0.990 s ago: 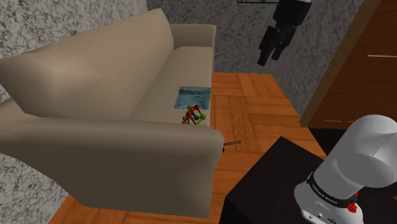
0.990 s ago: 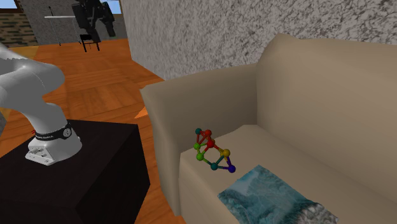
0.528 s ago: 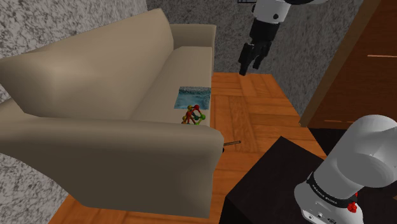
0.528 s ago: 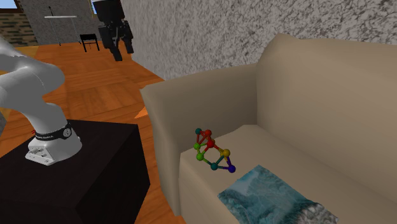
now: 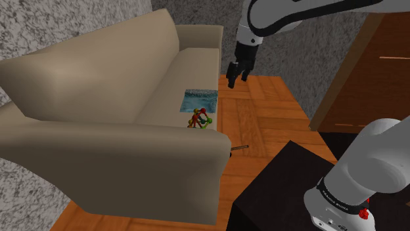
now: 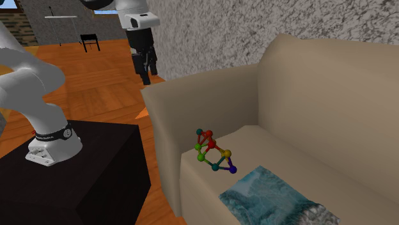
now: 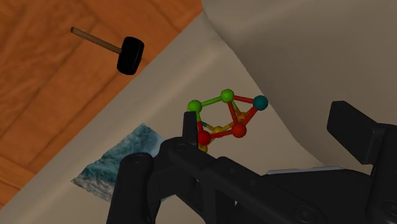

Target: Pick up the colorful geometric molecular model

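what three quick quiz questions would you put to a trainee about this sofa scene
1. True or false: the gripper is shut on the molecular model.
2. What does the molecular model rest on? A the black stand, B the sofa seat, C a chair.
3. Fill in: the tool lying on the wood floor beside the sofa is a black-headed ____.

Key: 1 false, the open gripper hangs in the air apart from it. 2 B. 3 mallet.
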You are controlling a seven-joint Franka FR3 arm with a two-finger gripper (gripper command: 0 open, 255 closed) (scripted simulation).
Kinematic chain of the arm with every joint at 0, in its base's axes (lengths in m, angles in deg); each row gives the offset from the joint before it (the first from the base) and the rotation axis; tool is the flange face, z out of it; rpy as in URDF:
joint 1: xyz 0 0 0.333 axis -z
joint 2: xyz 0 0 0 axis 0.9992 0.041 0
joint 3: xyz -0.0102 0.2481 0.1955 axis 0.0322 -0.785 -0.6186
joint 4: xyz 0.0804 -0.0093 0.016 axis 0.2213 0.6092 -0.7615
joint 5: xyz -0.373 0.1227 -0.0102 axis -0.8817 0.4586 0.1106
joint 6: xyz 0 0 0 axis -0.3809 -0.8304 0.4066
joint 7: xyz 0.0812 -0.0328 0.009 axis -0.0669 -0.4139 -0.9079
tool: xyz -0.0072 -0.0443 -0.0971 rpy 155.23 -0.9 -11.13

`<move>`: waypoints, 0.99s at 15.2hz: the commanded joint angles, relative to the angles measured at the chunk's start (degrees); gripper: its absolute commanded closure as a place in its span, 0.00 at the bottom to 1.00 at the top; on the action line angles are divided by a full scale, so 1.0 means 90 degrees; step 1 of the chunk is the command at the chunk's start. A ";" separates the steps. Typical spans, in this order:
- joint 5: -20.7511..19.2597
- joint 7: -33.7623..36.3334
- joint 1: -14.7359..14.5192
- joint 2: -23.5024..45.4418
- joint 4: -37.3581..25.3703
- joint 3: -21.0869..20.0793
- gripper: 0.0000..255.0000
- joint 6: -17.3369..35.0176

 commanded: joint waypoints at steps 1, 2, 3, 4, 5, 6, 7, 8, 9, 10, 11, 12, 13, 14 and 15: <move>-0.0046 -0.0049 0.0011 0.0443 -0.0119 -0.0007 0.00 0.0296; -0.0071 -0.0071 0.0017 0.0673 -0.0200 -0.0009 0.00 0.0428; -0.0097 -0.0092 0.0023 0.0906 -0.0290 -0.0011 0.00 0.0555; -0.0124 -0.0111 0.0030 0.1140 -0.0388 -0.0013 0.00 0.0675; -0.0152 -0.0129 0.0035 0.1377 -0.0494 -0.0015 0.00 0.0789; -0.0182 -0.0145 0.0039 0.1614 -0.0608 -0.0015 0.00 0.0897; -0.0212 -0.0160 0.0044 0.1854 -0.0730 -0.0016 0.00 0.0998; -0.0243 -0.0174 0.0047 0.2094 -0.0860 -0.0016 0.00 0.1092; -0.0276 -0.0187 0.0050 0.2336 -0.0999 -0.0016 0.00 0.1178; -0.0309 -0.0198 0.0052 0.2578 -0.1145 -0.0015 0.00 0.1258; -0.0342 -0.0209 0.0053 0.2822 -0.1300 -0.0014 0.00 0.1331; -0.0377 -0.0219 0.0054 0.3066 -0.1463 -0.0012 0.00 0.1396; -0.0411 -0.0229 0.0053 0.3312 -0.1634 -0.0008 0.00 0.1454; -0.0445 -0.0239 0.0050 0.3559 -0.1814 -0.0004 0.00 0.1504; -0.0479 -0.0249 0.0046 0.3806 -0.2002 0.0002 0.00 0.1547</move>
